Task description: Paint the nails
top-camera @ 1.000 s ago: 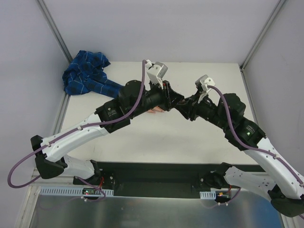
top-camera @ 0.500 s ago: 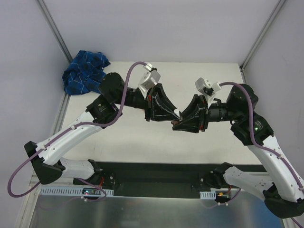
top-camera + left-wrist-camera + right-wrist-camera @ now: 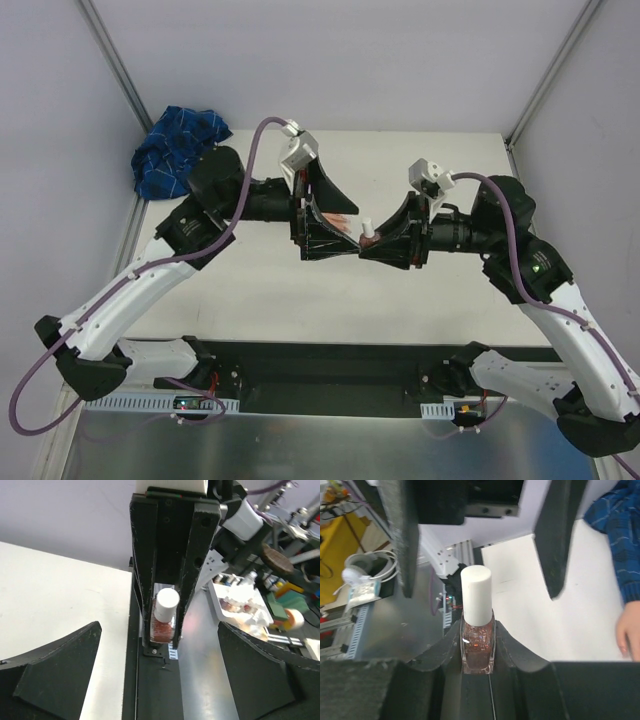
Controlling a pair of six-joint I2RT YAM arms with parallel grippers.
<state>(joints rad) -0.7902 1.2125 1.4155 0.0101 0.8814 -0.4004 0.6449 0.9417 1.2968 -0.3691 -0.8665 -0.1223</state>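
White table (image 3: 300,290), bottle (image 3: 477,645) in right claw (image 3: 477,632)

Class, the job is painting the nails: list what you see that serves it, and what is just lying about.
Job: polish bottle, clamped in the right gripper; open left gripper facing it; fake hand in its plaid sleeve.
Lying about: tray of small bottles, tape roll, coiled white cable.

Fake hand (image 3: 627,630) was cropped at right edge, nails not discernible; top view: polish bottle (image 3: 367,232) plainly visible at right fingertips (image 3: 395,238).
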